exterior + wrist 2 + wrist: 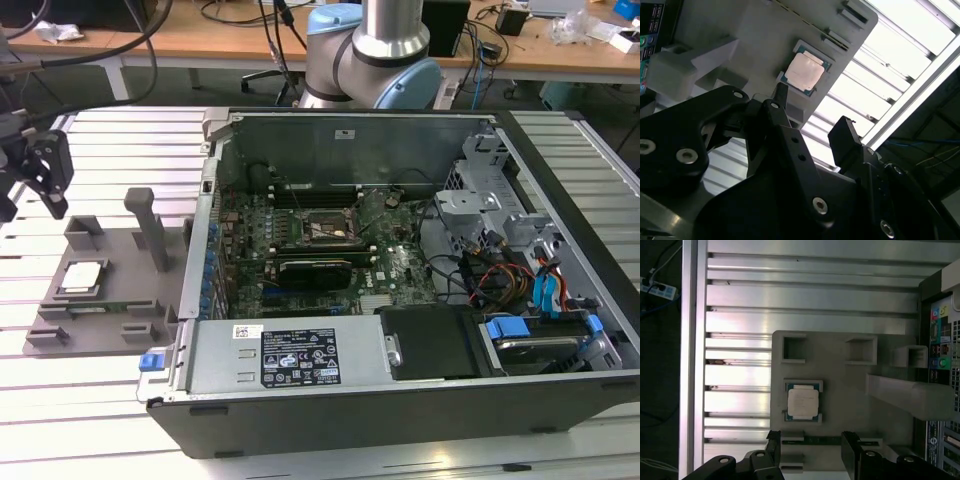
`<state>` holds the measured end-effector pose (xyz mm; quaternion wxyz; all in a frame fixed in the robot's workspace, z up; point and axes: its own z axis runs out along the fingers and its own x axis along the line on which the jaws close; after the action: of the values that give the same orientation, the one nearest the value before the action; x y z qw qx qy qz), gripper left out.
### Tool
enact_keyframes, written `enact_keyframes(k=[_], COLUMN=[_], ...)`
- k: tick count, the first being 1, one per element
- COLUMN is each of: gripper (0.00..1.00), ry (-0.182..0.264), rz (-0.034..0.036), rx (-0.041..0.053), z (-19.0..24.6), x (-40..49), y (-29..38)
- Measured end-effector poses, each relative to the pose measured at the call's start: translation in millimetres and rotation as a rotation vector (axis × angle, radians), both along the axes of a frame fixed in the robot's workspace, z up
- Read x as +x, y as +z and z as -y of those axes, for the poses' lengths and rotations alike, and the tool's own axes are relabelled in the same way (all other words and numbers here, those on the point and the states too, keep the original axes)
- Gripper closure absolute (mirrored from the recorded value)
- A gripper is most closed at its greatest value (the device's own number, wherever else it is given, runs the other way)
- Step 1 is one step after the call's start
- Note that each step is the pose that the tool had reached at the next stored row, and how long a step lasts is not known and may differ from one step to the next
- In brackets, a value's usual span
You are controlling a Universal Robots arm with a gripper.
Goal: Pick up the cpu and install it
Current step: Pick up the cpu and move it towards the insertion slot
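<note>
counter: slatted aluminium, carrying the whole setup
pc case: big open tower lying on its side, on the exterior view's right, motherboard facing up inside
fixture tray: grey plastic, just beside the case on the exterior view's left, upright post sticking up near the case side
socket: dark square frame mid-board, well apart from the chip
gripper: black, hanging over the tray's outer edge, touching nothing; in the exterior view up at the far left
fingers: part open, nothing between them, plain enough in both wrist views
cpu: flat in its tray pocket, silvery lid up, blue-green rim showing, not picked up yet
key relation: cpu below and just ahead of the fingertips, roughly lined up with the gap, a touch closer to one finger than the other; in the exterior view, down and to the right of the gripper
long axis: none really, near enough square; edges look parallel to the line across the two fingertips
nearer arm: only one arm here, so no contest
writing: black-and-white sticker on the case's near edge, faint marking on the cpu lid, coloured ports on the case back; all too small to make out, so skipping it
</note>
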<state>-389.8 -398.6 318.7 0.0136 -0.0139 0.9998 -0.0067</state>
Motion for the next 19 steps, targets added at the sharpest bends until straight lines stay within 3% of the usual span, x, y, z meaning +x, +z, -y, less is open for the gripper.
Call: enact_keyframes(k=[19], gripper=[0.40], ry=[0.000], rz=[0.0001], rx=[0.0000], z=[0.0], x=[1.7], y=[-8.7])
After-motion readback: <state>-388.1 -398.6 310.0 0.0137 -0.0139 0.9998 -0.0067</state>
